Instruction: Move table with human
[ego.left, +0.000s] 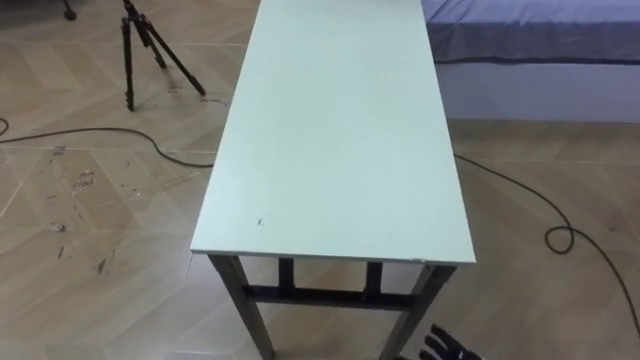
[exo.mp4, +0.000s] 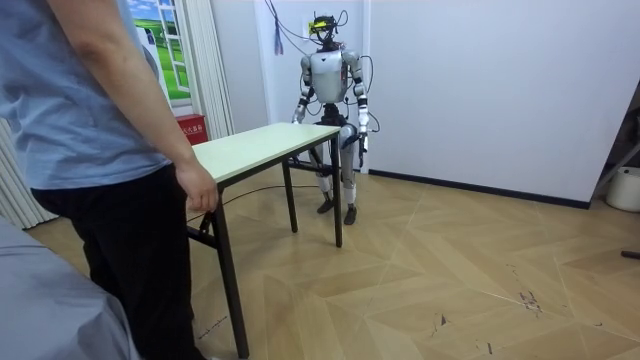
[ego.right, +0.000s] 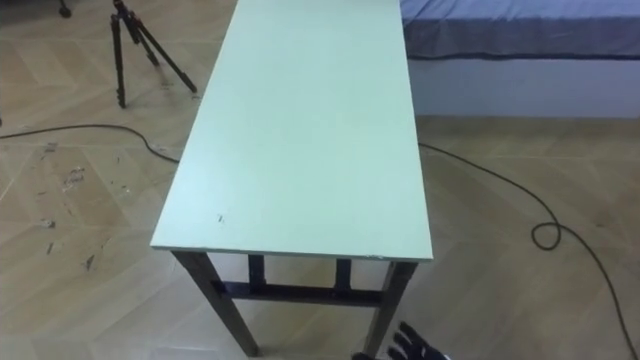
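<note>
Pale table, right hand low beside its near leg, fingers loosely spread; left hand hanging, state impossible to tell; person's hand at far end

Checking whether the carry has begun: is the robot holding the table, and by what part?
Nothing held. Its right hand hangs open below the table's near end, gripping nothing; its left hand hangs at its side.
</note>
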